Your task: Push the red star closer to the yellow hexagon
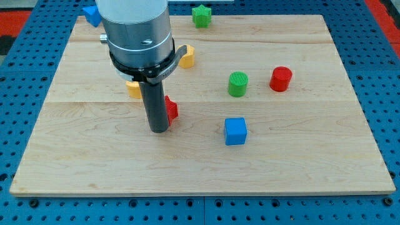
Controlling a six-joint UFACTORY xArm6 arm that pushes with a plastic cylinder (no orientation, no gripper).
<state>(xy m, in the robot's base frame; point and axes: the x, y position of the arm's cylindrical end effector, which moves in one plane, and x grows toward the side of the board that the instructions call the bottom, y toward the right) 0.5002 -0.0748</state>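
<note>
My tip (pixel 158 130) rests on the counter (pixel 300 162) touching the red star (pixel 171 110), which peeks out on the rod's right, left of the counter's middle. I carry no jaws, only this rod. A yellow block (pixel 133 89), shape unclear, lies just beyond toward the far-left corner.

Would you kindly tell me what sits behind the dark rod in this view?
A red block, likely the red star, peeks out at the rod's right, beside my tip. A yellow block shows at its left. The rod covers most of both, so their shapes stay unclear.
</note>
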